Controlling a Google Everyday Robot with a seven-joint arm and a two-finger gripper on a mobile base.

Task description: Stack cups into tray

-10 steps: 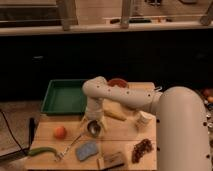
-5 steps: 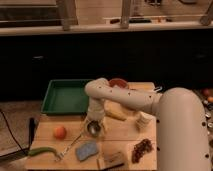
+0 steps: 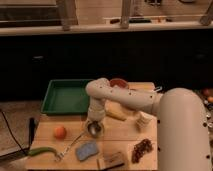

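- Camera view: the arm [image 3: 125, 97] bends down over the middle of the bench [image 3: 125, 136], and the pincer [image 3: 94, 121] points down at a slant onto the metal cup [image 3: 94, 130].
- Pincer and cup appear to meet, but I cannot tell whether the pincer is open, closed or gripping the cup.
- The cup sits on the bench near the front right corner of the tray [image 3: 67, 97], outside it. The tray looks bare inside.
- A white cup [image 3: 142, 120] stands further right, well apart from the tray.
- An orange [image 3: 60, 131] lies left of the metal cup and a sponge [image 3: 87, 150] in front of it. Both are near but not touching.
- Step in hand, as I judge it: taking hold of the metal cup.
- To do it well, take one wall of the cup squarely and make the hold firm before lifting.
- Raise it high enough to pass the tray's side, then carry it back and left.
- Set it down upright and flat, so that the white cup can nest into it.
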